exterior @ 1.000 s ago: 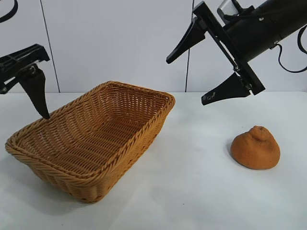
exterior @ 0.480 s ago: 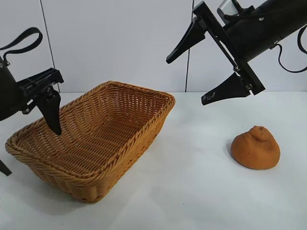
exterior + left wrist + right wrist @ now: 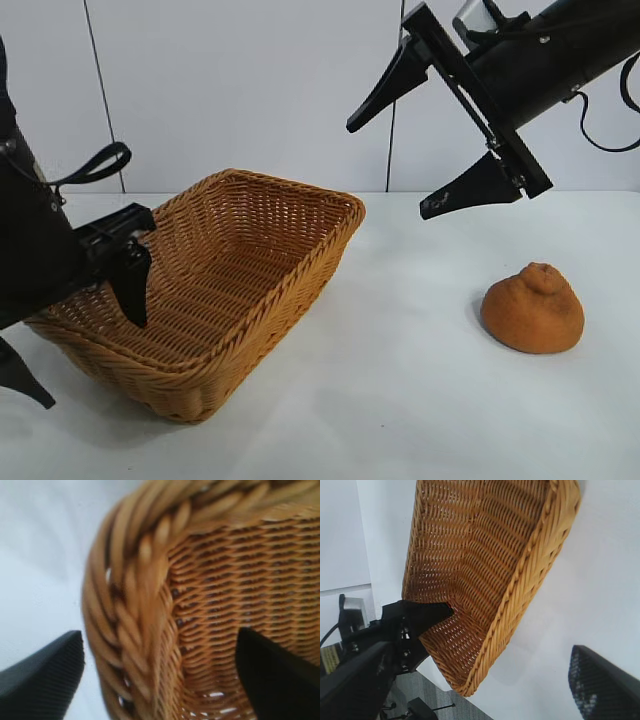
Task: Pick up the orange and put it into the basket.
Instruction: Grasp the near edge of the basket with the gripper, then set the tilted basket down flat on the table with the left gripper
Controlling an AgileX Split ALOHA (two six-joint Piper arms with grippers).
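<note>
The orange (image 3: 532, 308), a dull orange-brown fruit with a knob on top, lies on the white table at the right, with nothing touching it. The wicker basket (image 3: 215, 290) stands at the left centre. My left gripper (image 3: 80, 335) is open and straddles the basket's near-left corner. One finger is inside the basket and the other outside, with the braided rim (image 3: 135, 630) between the wide-apart fingers (image 3: 45, 680). My right gripper (image 3: 388, 170) hangs open high above the table, between basket and orange, holding nothing. The right wrist view shows the basket (image 3: 485, 570) but not the orange.
The white table (image 3: 400, 400) stretches between the basket and the orange. A pale panelled wall (image 3: 250, 90) stands behind. In the right wrist view the left arm (image 3: 405, 625) shows at the basket's far corner, near the table edge.
My left arm has come down and inward from above the basket's left edge, so its fingers now straddle the corner rim. The right arm, orange and basket have not moved.
</note>
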